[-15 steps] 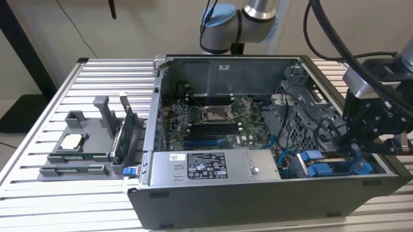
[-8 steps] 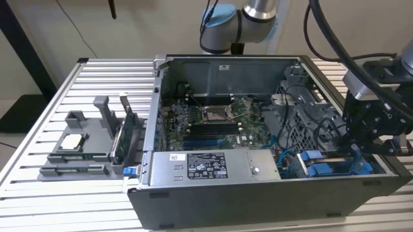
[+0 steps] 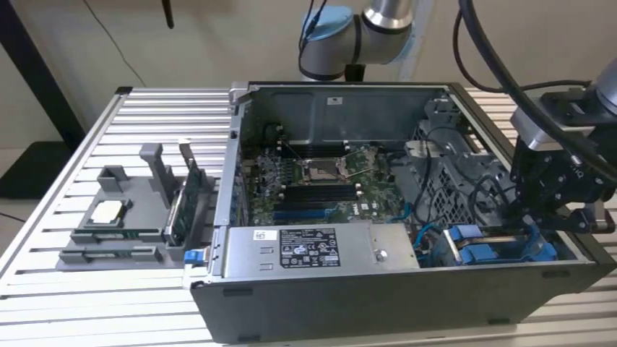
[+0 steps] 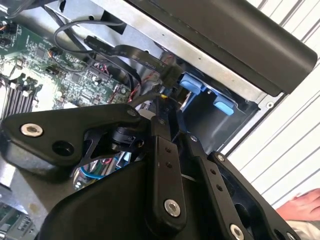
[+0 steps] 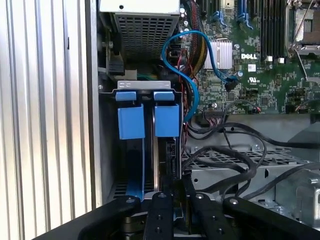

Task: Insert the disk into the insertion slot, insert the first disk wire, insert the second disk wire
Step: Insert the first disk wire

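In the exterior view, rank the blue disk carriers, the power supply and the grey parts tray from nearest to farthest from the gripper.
1. blue disk carriers: in the case corner, right beside the gripper.
2. power supply: along the case's front wall, toward the exterior view's left.
3. grey parts tray: outside the case on the table, farthest to the exterior view's left.

drive bay (image 5: 145,85): tight between case wall (image 5: 92,75) and black cables (image 5: 235,150) | cables: loop just beside bay, perhaps over its mouth | gripper (image 5: 179,202): fills bay's near end | free: open above motherboard (image 5: 260,85)
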Controlling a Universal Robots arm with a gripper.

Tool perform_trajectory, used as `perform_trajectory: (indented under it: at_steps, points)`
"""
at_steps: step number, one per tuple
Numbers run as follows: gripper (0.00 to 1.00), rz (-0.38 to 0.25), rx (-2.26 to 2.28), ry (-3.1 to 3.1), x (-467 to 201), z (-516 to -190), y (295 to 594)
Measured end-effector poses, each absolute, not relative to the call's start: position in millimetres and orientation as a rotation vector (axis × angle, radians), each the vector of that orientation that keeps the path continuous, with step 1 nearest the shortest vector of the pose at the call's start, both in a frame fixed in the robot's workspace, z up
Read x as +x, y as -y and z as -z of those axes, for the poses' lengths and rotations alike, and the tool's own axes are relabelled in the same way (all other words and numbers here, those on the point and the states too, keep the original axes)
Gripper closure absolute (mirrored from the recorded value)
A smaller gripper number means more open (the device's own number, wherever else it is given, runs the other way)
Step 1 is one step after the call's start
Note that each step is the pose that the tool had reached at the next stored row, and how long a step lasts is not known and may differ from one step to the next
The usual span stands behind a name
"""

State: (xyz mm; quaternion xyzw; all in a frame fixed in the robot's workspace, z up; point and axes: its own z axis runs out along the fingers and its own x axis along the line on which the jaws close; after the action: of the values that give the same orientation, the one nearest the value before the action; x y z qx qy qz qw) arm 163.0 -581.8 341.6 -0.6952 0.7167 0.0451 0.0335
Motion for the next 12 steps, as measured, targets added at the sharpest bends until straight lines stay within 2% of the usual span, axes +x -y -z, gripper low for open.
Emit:
perform_trajectory:
  at_steps: [12]
  points:
    - [0.81,-0.139,-2.136,-2.206,163.1,-335.4,581.0]
